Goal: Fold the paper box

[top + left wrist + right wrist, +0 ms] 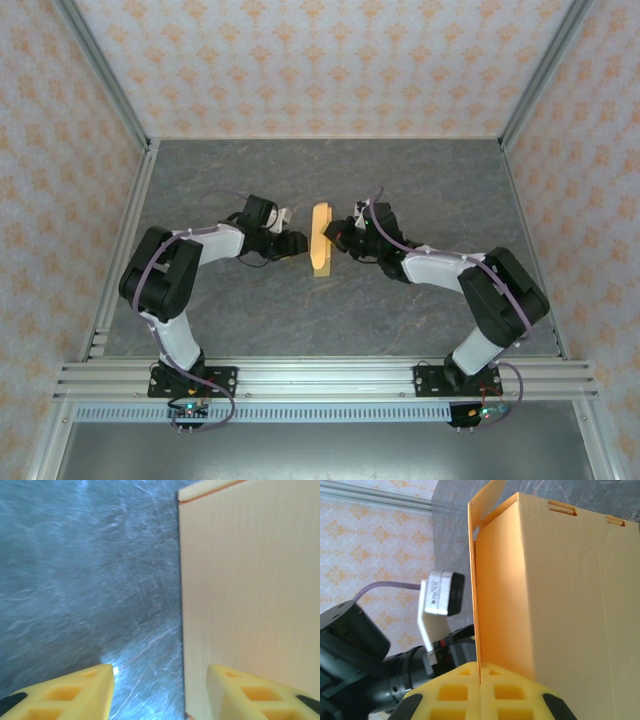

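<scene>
one paper box [320,240], two robot arms [165,280], one table [330,170]

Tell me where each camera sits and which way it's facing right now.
Top external: above and behind the arm bases, looking down on the table; both arms, left claw and right claw flanking the paper box.
Left wrist: looks forward past its open yellow fingers at table and a box panel.
Right wrist: looks along its shut fingers pinching a box flap; the left arm's wrist camera beyond.
Shared: every view shows the box.
</scene>
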You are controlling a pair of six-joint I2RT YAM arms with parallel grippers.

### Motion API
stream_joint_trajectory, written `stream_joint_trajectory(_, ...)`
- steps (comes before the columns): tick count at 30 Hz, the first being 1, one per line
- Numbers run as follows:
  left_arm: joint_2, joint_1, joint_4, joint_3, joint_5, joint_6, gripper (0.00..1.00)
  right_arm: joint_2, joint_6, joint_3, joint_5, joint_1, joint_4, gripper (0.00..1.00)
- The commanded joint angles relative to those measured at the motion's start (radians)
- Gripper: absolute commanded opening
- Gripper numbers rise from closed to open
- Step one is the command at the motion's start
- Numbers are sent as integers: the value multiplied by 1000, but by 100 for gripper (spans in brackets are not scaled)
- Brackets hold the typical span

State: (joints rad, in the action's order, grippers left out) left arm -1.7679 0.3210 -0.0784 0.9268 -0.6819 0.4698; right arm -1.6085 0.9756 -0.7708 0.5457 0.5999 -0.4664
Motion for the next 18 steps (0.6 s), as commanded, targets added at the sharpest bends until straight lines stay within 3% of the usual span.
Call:
stream_joint_trajectory(1, 108, 0, -72, -29, 147, -21, 56, 9, -34, -16, -47, 7, 110, 0)
stream_joint_trajectory(8, 328, 79, -79, -126, 342, -7, 63, 7, -32, -15, -59, 11, 113, 0)
stream_joint_trajectory(13, 538, 276, -93, -202, 573, 5, 74, 11, -37, -16, -65, 11, 124, 0)
stream_joint_trajectory(18, 632, 445, -31, -289, 775, 29, 84, 7, -38, -21, -68, 11, 132, 0)
